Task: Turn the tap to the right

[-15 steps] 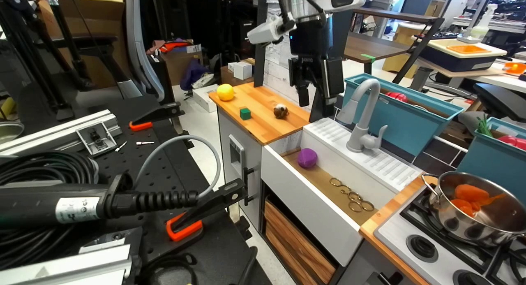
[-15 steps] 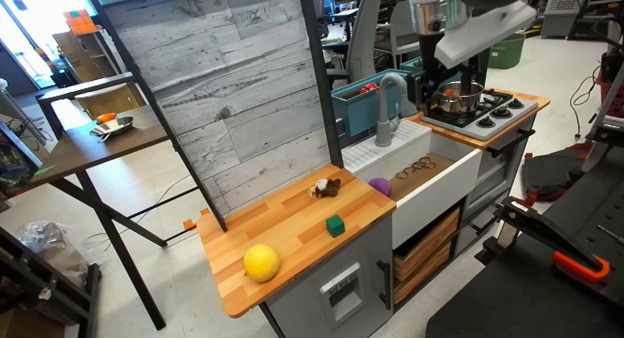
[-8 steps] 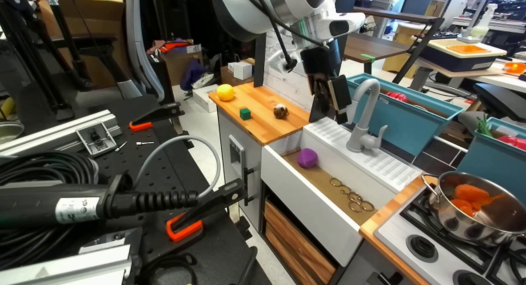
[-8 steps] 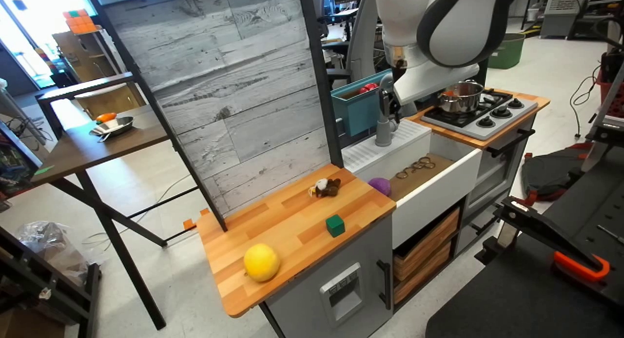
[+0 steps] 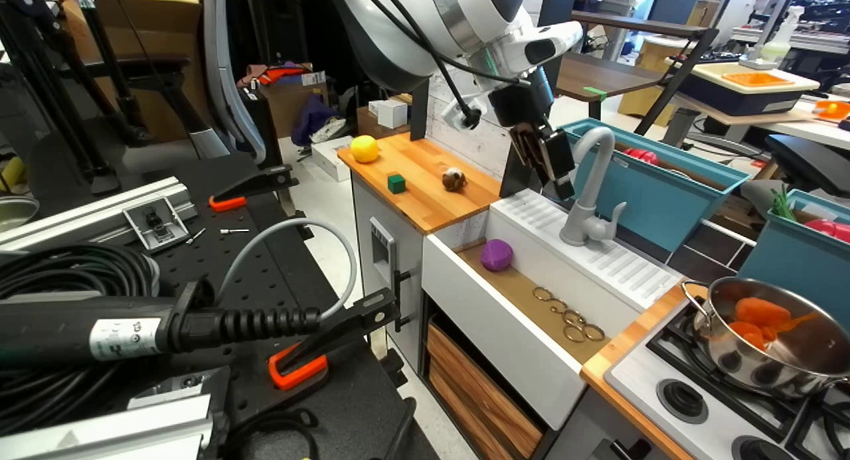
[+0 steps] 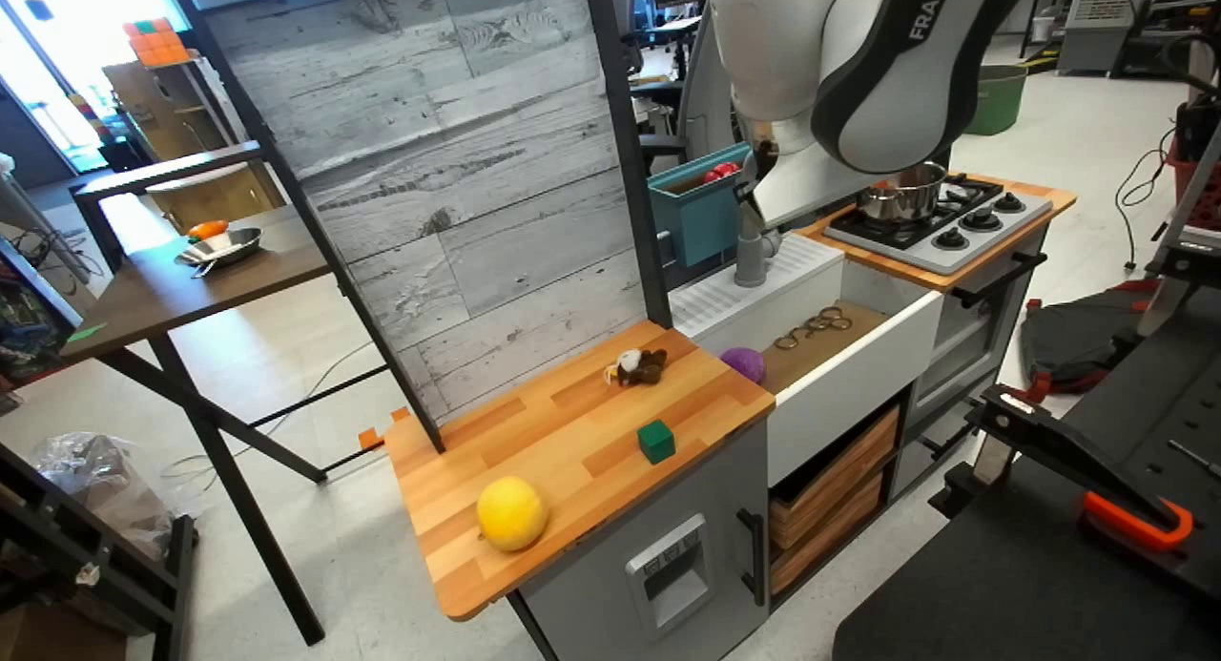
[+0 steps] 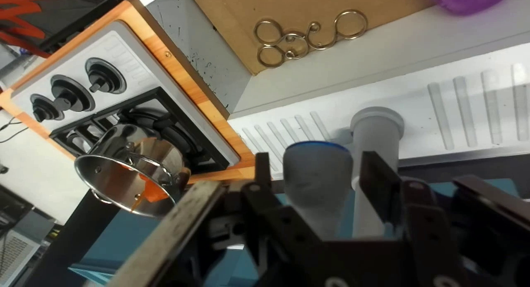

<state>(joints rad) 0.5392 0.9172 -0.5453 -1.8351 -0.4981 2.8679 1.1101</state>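
Note:
The tap is pale grey, with an arched spout on a stubby base, and stands on the white ledge behind the sink. In the wrist view the wide free end of its spout hangs between the two dark fingers of my gripper. A narrow gap shows on each side of the spout, so the jaws are around it but apart from it. In an exterior view my tilted gripper covers the spout's end. The arm partly hides the gripper in an exterior view, where the tap's base shows below.
The sink holds a purple ball and gold rings. Teal bins stand close behind the tap. A metal pot sits on the stove beside the sink. A yellow ball, green cube and plush toy lie on the wooden counter.
The arm has come lower and tilted, bringing the gripper to the spout's end. Its fingers stand closer together than a second ago. The tap looks unmoved.

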